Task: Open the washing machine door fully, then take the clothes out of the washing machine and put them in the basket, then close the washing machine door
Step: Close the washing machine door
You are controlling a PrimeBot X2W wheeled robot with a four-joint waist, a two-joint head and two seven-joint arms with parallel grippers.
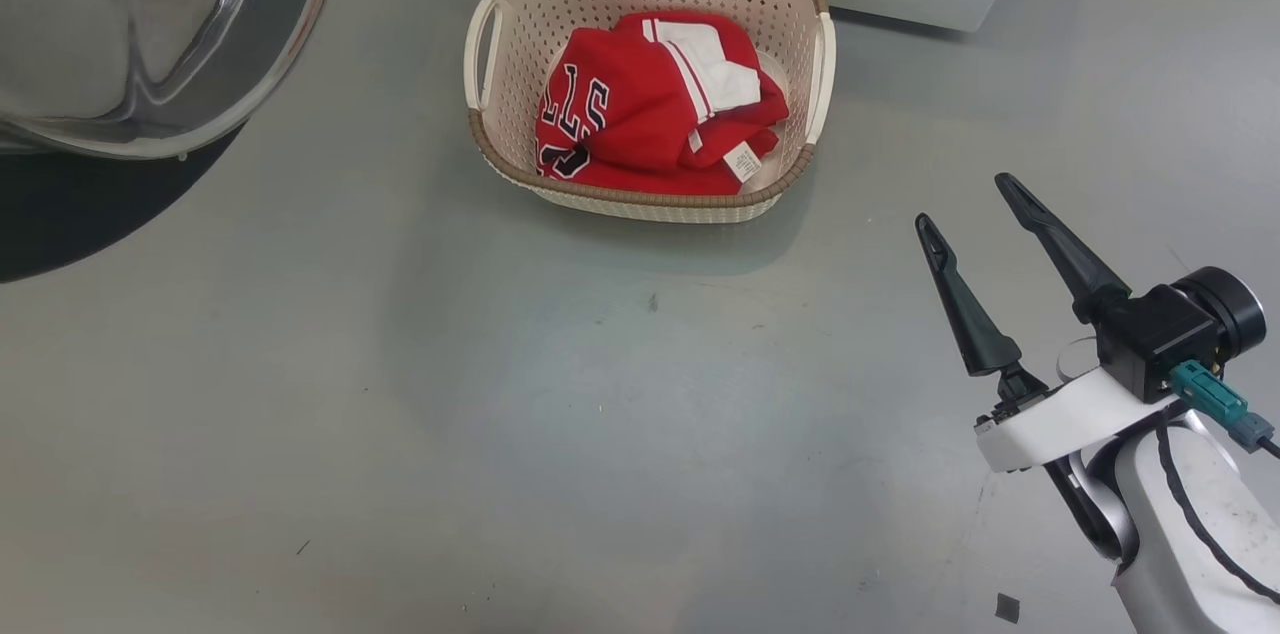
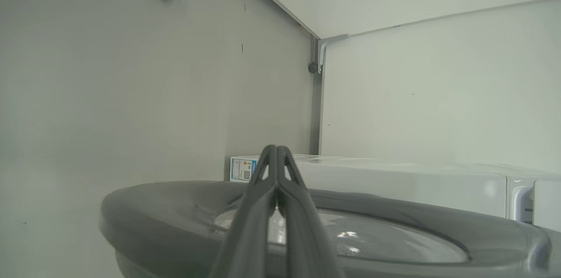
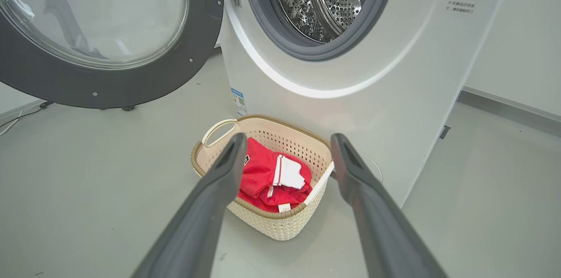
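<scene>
The washing machine (image 3: 350,94) stands with its door (image 3: 131,89) swung wide open on the robot's left, the glass bowl bulging from the dark rim. Through the round opening the grey gasket (image 3: 302,52) and the perforated steel drum (image 3: 333,1) show. On the floor (image 1: 500,394), just in front of the machine's base, sits the basket (image 1: 640,202), cream with a brown rim and a handle at each side. The red jerseys (image 1: 640,124) lie crumpled inside it, with white trim and a small white tag turned up and dark letters showing on one fold. A small blue label (image 3: 238,101) is stuck low on the machine's front corner, just behind the basket.

The right fingers (image 1: 962,299) are spread wide apart and grasp nothing. They hang over bare floor to the right of the basket, apart from it, their tips aimed toward the machine. The left fingers (image 2: 258,212) are clenched tight together with nothing between them, and point across the door's dark rim and glass; whether they touch the door I cannot tell
</scene>
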